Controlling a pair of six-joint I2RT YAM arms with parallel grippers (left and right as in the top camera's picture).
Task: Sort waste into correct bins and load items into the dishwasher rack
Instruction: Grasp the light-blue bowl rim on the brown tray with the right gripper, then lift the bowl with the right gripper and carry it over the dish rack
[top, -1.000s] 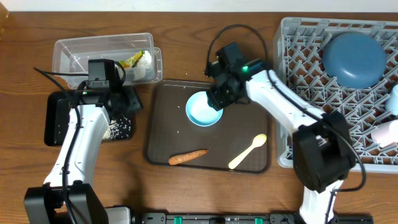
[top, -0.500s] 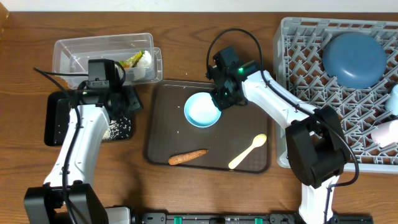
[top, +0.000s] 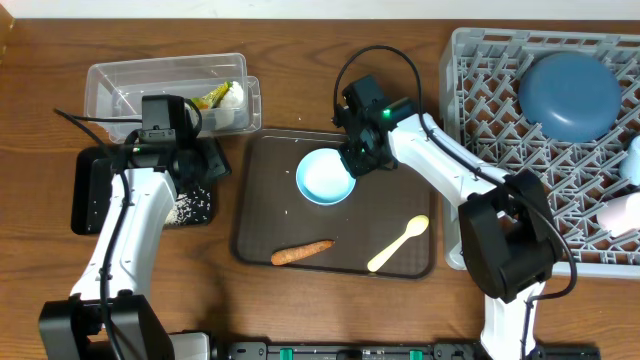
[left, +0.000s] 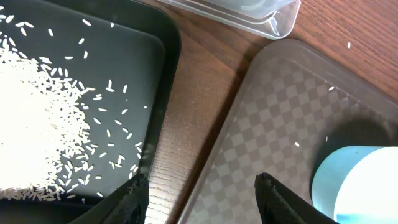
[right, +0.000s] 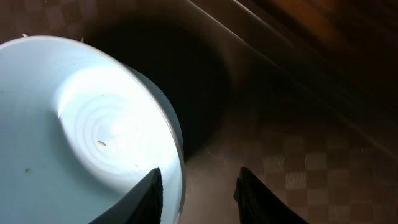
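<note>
Change — right gripper (right: 198, 186) lowered, jaws closing astride light-blue bowl (top: 326, 177) rim, frame centre on brown serving tray (top: 265, 200) | left gripper (left: 200, 194) spread, empty | grasp likely next — then dishwasher rack (top: 490, 90)

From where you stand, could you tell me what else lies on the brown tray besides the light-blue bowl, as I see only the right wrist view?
Observer: An orange carrot and a cream spoon lie on the brown tray, both nearer the robot than the bowl.
Operator: Thank you. Where does the rack stand?
Observer: The rack stands to the right of the tray, with a dark-blue plate in its far part.
Operator: And the left arm?
Observer: The left gripper hangs open and empty over the gap between the brown tray and the black tray that holds rice.
</note>
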